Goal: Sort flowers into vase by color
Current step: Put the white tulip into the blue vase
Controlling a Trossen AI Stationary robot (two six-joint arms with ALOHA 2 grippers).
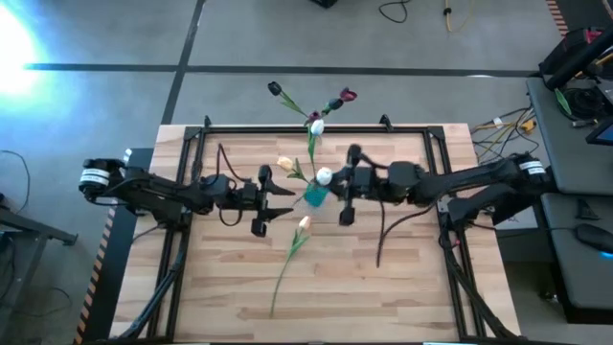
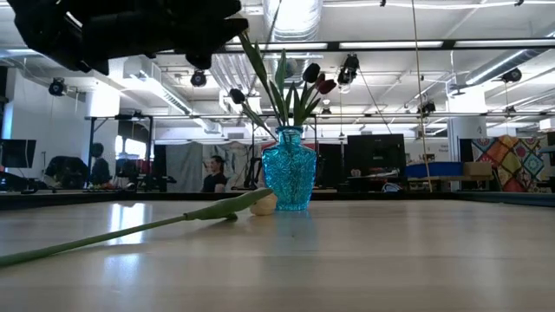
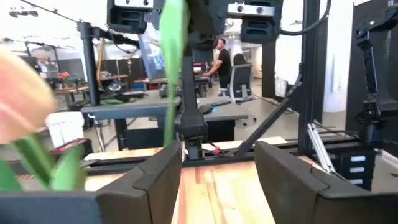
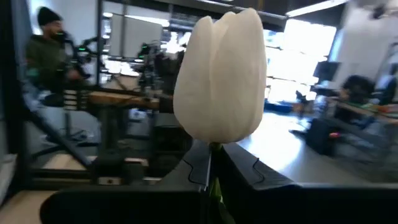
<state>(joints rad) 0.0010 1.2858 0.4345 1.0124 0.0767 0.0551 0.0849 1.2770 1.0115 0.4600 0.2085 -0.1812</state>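
Observation:
A teal glass vase (image 1: 314,197) (image 2: 289,170) stands mid-table and holds dark maroon tulips (image 1: 345,96), a white one (image 1: 316,126) and a peach one (image 1: 284,165). Another peach tulip (image 1: 303,224) (image 2: 263,204) lies flat on the table near the vase, its stem (image 2: 130,230) running toward the near edge. My right gripper (image 1: 331,183) (image 4: 211,169) is just right of the vase, shut on a white tulip (image 1: 324,176) (image 4: 221,74). My left gripper (image 1: 287,200) (image 3: 217,180) is just left of the vase, open, with nothing between its fingers. My right gripper pinches the white tulip's green stem (image 4: 215,186) just below the head between its two fingers. It comes in level from the table's right, across the stem. The head stands upright above the fingers, well above the vase's mouth. The stem hangs in view below them.
A black frame rail (image 1: 316,127) runs along the table's far edge, with side rails at left and right. A cable (image 1: 383,235) hangs from the right arm onto the wood. People and desks (image 2: 212,173) show in the room beyond the table.

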